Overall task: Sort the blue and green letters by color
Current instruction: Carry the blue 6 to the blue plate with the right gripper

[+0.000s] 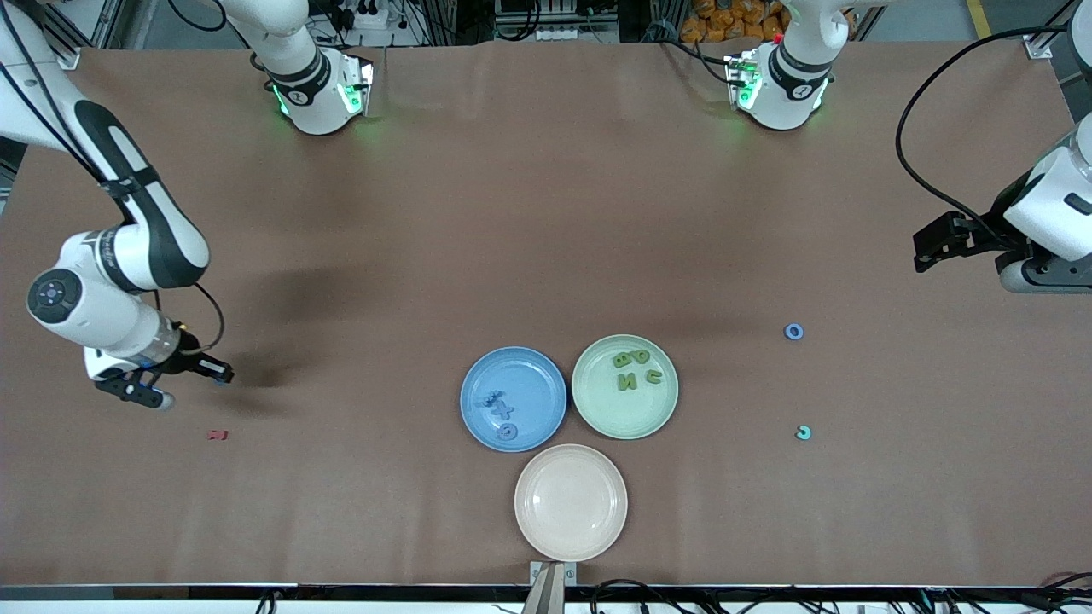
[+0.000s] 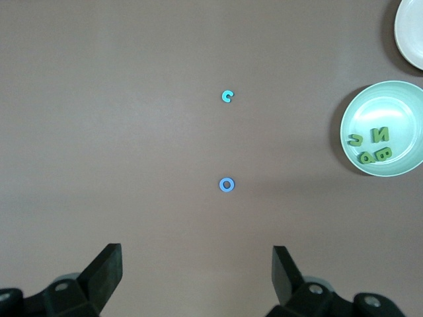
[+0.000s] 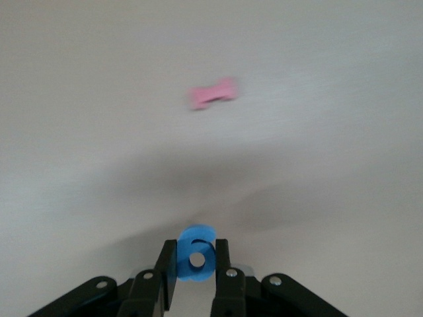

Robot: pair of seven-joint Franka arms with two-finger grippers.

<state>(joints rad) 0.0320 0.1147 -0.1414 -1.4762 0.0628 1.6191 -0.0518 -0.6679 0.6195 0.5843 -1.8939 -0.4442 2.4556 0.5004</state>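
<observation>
A: The right gripper (image 3: 196, 264) is closed on a blue digit (image 3: 196, 253), a little up over the tabletop on the right arm's side, near a small red letter (image 1: 217, 435).

B: The risk?

A: The pinch looks firm (across its whole width), so it is unlikely to slip before the blue plate (image 1: 482, 431). The left gripper (image 2: 197, 274) waits wide open, empty, above a blue ring (image 2: 227, 185).
</observation>
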